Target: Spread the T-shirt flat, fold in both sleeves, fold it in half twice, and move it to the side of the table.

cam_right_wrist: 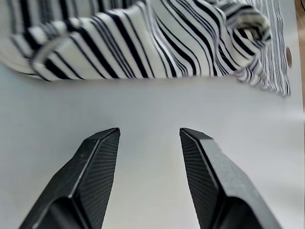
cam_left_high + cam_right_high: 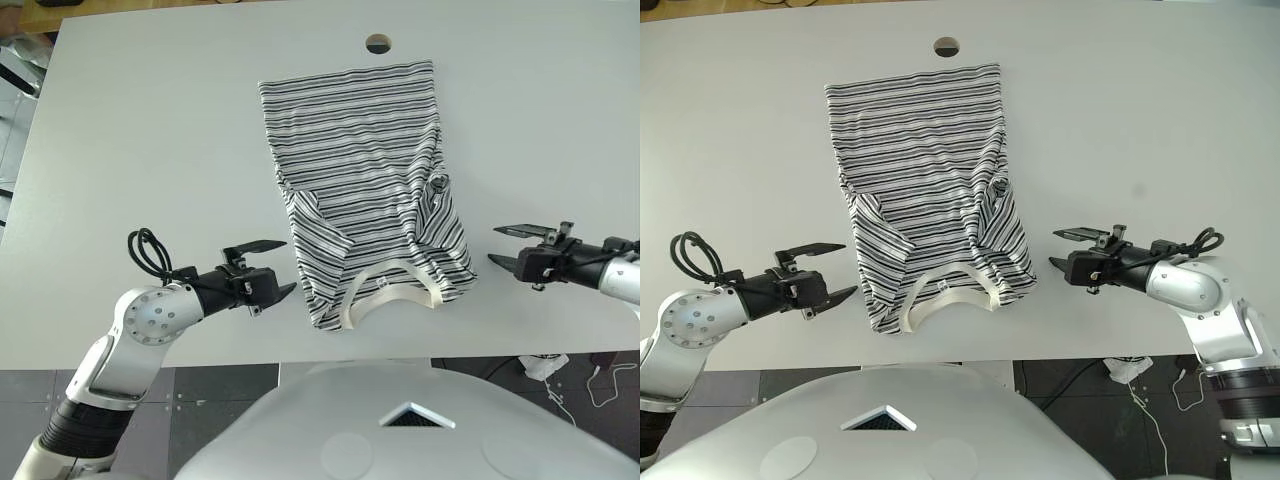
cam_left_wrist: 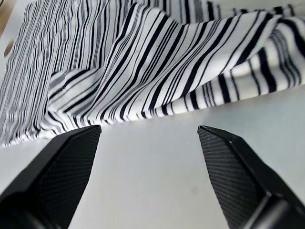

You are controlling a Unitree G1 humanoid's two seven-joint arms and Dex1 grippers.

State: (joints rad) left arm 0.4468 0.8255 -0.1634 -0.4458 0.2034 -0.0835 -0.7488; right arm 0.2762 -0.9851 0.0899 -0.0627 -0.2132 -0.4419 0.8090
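Flanking the sleeve-folded T-shirt (image 2: pixel 360 170), my left gripper (image 2: pixel 288 266) and right gripper (image 2: pixel 493 244) sit open, empty; next, I judge: pinch its near corners for the first half-fold.

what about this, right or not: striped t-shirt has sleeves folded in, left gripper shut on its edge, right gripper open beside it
No. The left gripper is open and off the striped T-shirt; the left wrist view shows it spread wide, short of the cloth. Sleeves folded in, right gripper open beside it: correct.
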